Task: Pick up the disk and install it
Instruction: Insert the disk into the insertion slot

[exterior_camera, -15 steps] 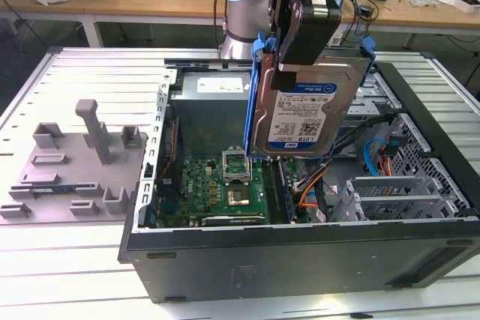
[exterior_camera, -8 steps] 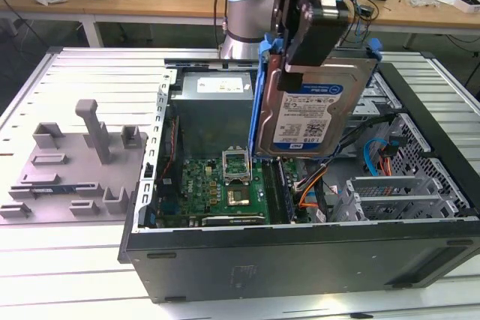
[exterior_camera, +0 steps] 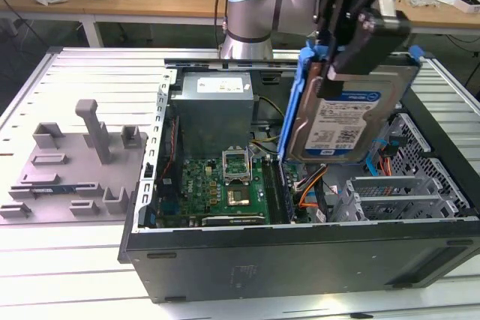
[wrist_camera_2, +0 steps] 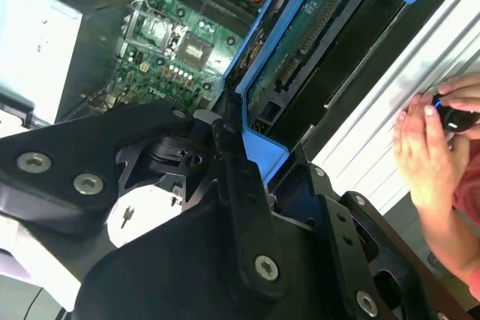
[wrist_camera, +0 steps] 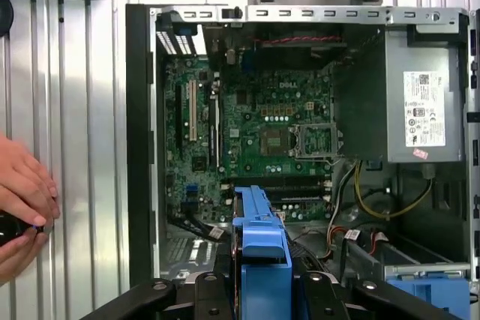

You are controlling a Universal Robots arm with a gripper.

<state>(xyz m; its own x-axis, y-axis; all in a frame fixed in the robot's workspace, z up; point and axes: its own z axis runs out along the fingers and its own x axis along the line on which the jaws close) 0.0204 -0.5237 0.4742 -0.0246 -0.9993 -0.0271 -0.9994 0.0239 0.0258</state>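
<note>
You had the jaws clenched on the top edge of the disk [exterior_camera: 337,121], so it hung upright in the air, label facing near, over the open computer case [exterior_camera: 300,267] at the exterior view's right, above the grey drive cage [exterior_camera: 394,192]. Held on edge in its blue bracket [wrist_camera: 259,252], it looked posed to slide down into that cage rather than lie flat. A hand [wrist_camera_2: 424,148] was beside the case, apart from the disk.

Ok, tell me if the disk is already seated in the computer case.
No, in the exterior view the end effector holds the disk upright, raised over the open computer case.
</note>
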